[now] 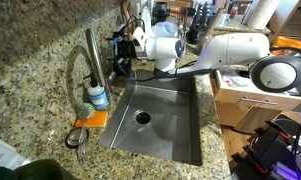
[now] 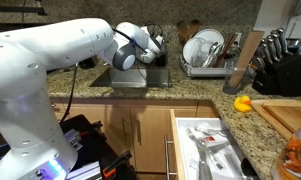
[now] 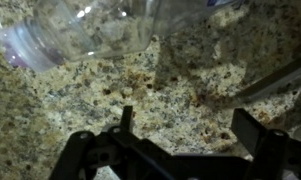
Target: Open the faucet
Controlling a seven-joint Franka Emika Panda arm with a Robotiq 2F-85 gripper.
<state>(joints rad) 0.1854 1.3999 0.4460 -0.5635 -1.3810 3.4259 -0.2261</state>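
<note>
An exterior view looks steeply down on the sink (image 1: 178, 125) and granite surface (image 1: 30, 55). An exterior view faces the cabinets (image 2: 140, 130) from above counter height in front. Both exterior views share the arm (image 1: 235, 48) (image 2: 50, 60). The wrist view faces the granite backsplash, with the gripper (image 3: 185, 128) at its bottom edge.

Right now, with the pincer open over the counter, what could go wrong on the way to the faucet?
In the wrist view a clear container sits close ahead of the pincer; a forward move may knock it.
A small blue-label bottle stands by the faucet; it may be pushed into the sink.
The thin hose might snag a finger.
</note>
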